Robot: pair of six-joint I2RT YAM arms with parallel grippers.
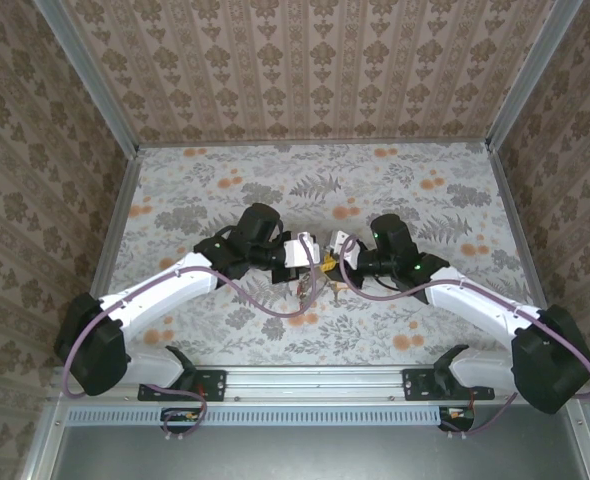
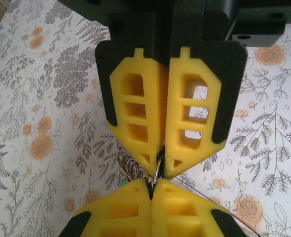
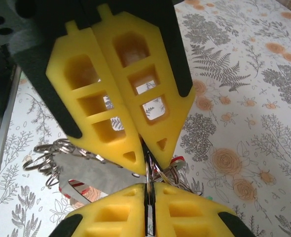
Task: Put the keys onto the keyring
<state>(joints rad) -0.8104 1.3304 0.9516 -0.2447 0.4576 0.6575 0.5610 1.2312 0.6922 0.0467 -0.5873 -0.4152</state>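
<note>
Sliver of keyring (image 2: 157,174) pinched by left gripper (image 2: 158,164), right gripper (image 3: 146,159), keys (image 3: 100,176) half-hidden

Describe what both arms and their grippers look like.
Left arm and right arm: white links, black joints, small green lights, looping purple cables. Left gripper and right gripper: black bodies, yellow wedge-shaped fingers with rectangular cut-outs.

Matt yellow plastic jaws, glossy bare-metal keys (image 3: 101,174) and keyring (image 2: 157,172), table (image 1: 425,330) perhaps printed cloth.
</note>
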